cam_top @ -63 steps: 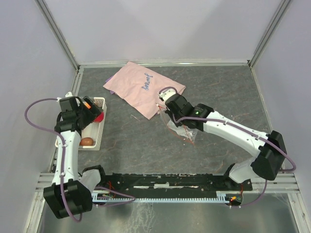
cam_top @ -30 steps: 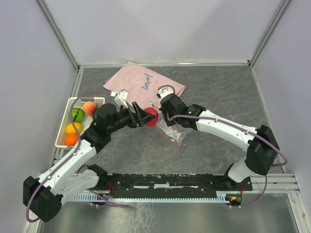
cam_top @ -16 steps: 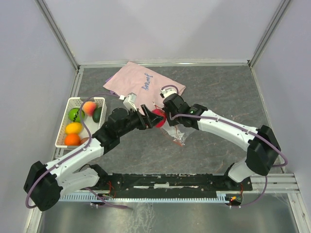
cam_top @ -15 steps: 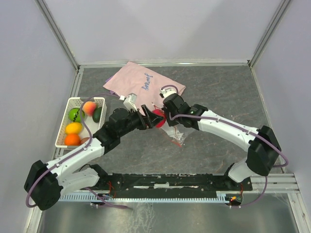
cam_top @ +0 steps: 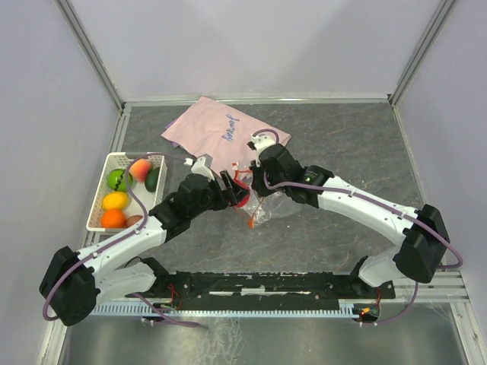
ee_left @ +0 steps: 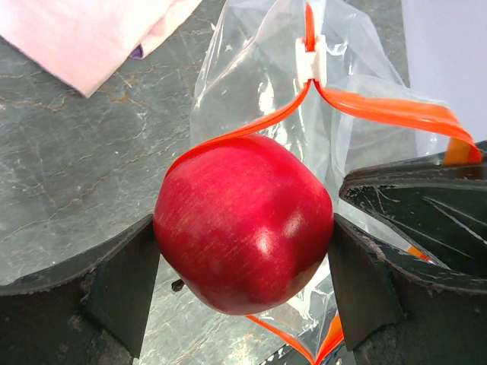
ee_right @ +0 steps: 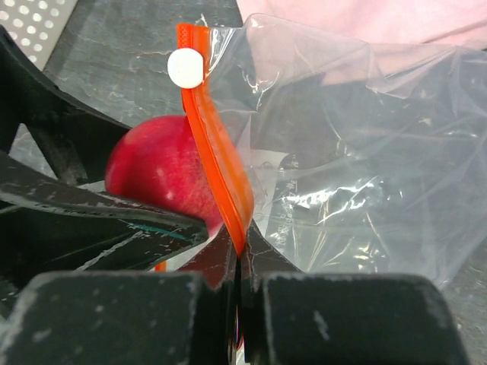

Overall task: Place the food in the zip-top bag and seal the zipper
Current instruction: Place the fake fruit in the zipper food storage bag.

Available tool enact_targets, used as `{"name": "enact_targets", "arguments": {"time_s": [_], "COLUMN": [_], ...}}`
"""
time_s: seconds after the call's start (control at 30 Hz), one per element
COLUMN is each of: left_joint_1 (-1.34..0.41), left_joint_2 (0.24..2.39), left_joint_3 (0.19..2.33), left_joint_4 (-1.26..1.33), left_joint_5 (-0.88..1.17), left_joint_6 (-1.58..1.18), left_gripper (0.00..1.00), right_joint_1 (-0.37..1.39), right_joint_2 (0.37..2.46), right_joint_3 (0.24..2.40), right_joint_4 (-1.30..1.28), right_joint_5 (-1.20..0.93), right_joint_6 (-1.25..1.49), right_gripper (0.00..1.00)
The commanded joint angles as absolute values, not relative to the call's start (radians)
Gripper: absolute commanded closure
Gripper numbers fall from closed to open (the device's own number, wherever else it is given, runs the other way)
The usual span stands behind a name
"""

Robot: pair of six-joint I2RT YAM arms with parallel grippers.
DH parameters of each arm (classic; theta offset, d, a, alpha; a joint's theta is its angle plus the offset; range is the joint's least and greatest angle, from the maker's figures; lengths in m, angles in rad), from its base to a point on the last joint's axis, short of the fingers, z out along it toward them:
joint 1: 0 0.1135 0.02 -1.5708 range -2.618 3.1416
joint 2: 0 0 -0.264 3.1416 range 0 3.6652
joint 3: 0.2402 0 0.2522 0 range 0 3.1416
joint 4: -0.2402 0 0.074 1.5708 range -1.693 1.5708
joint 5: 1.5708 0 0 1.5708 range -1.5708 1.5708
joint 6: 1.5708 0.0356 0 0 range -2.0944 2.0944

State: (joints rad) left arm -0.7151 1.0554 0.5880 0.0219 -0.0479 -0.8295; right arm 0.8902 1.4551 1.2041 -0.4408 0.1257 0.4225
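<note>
Dark marbled tabletop (cam_top: 342,137) lies under both my arms, with the pink cloth (cam_top: 221,133) at the back and the white basket (cam_top: 97,204) off to my left. My left gripper (ee_left: 243,255) is clamped on the red apple (ee_left: 243,217), which sits in the mouth of the zip-top bag (ee_right: 342,152), touching the orange zipper (ee_right: 217,167). My right gripper (ee_right: 240,262) is pinched tight on that strip, so the bag hangs open.

The left gripper (cam_top: 237,192) has swung right from the white basket (cam_top: 135,154), bringing the red apple (ee_left: 243,232) to the zip-top bag (cam_top: 264,210) mouth. The bag, its zipper (ee_right: 221,182) pinched by the right gripper (cam_top: 257,182), has shifted left, against the apple.
</note>
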Motion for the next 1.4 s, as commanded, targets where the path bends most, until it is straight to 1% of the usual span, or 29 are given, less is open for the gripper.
{"name": "enact_targets", "arguments": {"time_s": [0.0, 0.17, 0.3, 0.4, 0.5, 0.67, 0.97, 1.07, 1.27, 1.37], "left_joint_1": [-0.719, -0.747, -0.792, -0.820, -0.827, -0.827, -0.826, -0.828, -0.827, -0.828], "left_joint_2": [1.046, 1.049, 1.075, 1.073, 1.072, 1.116, 1.114, 1.095, 1.040, 1.035], "left_joint_3": [0.636, 0.675, 0.728, 0.744, 0.749, 0.791, 0.831, 0.853, 0.854, 0.848], "left_joint_4": [0.000, -0.010, -0.098, -0.130, -0.150, -0.273, -0.406, -0.427, -0.361, -0.338], "left_joint_5": [-0.089, -0.089, -0.190, -0.276, -0.337, -0.476, -0.608, -0.591, -0.404, -0.364], "left_joint_6": [-0.821, -0.793, -0.781, -0.789, -0.796, -0.771, -0.746, -0.731, -0.722, -0.724], "left_gripper": [0.45, 0.42, 0.42, 0.40, 0.37, 0.37, 0.37, 0.36, 0.34, 0.33], "right_joint_1": [0.895, 0.894, 0.894, 0.894, 0.892, 0.893, 0.893, 0.893, 0.893, 0.892], "right_joint_2": [1.419, 1.428, 1.425, 1.425, 1.421, 1.395, 1.361, 1.360, 1.358, 1.358], "right_joint_3": [1.197, 1.191, 1.191, 1.188, 1.173, 1.142, 1.100, 1.096, 1.079, 1.078], "right_joint_4": [-0.362, -0.329, -0.304, -0.289, -0.265, -0.242, -0.205, -0.204, -0.174, -0.163], "right_joint_5": [0.074, 0.044, 0.023, 0.002, -0.011, -0.007, -0.005, 0.001, -0.007, -0.012], "right_joint_6": [0.452, 0.472, 0.484, 0.497, 0.518, 0.535, 0.567, 0.569, 0.583, 0.589], "right_gripper": [0.98, 0.98, 0.98, 0.98, 0.98, 0.98, 0.98, 0.98, 0.98, 0.98]}}
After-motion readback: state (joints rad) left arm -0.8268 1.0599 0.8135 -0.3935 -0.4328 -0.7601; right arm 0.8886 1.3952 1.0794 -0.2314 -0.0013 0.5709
